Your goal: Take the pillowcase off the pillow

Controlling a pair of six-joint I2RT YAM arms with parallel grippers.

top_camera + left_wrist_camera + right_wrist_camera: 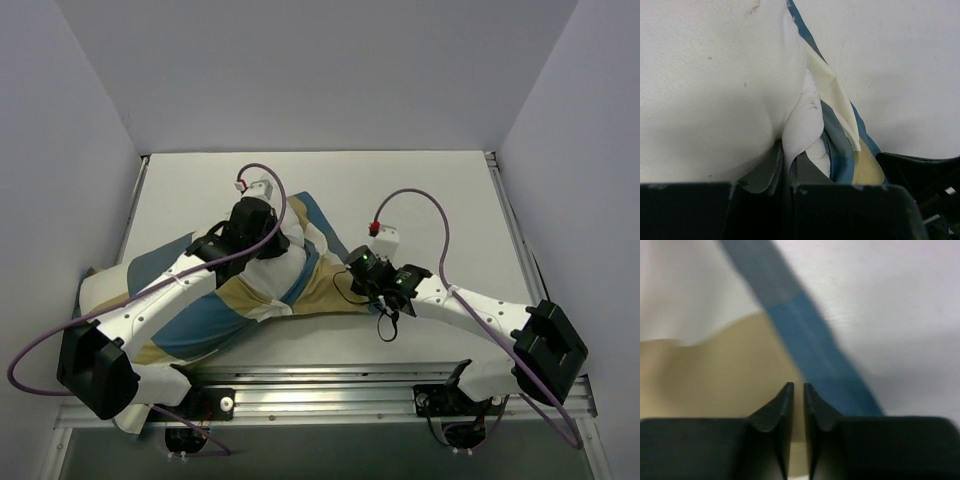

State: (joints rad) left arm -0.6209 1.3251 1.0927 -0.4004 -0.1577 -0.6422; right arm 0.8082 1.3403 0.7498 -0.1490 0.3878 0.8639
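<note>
- Two tools are above the white counter (pixel 420 180); only the left one is closed on cloth.
- Nearest is the lower-left end of the pillowcase (pixel 215 320). Its blue, tan and cream blocks run diagonally up and to the right across the counter.
- Right tool (pixel 797 389): the fingers are drawn to a thin slit with tan cloth showing in it, over the pillowcase at its right edge, not gripping it. A blue band of the cover runs just beside the tool, on the right of the wrist view.
- Left tool (pixel 789 162): it sits farther out than the right tool. Its fingers are pressed together on a raised fold of the pillow (pixel 705 90), gripping it.
- Pillow: its plain white surface, marked with a few small dark specks, fills the left of the left wrist view directly ahead of the left tool.
- Pillowcase at the left tool: blue-edged cream and blue layers lie just right of the pinched fold, touching the pillow.
- Farthest, in the overhead view, a blue corner of the pillowcase lies beyond the left tool, with bare counter behind it.
</note>
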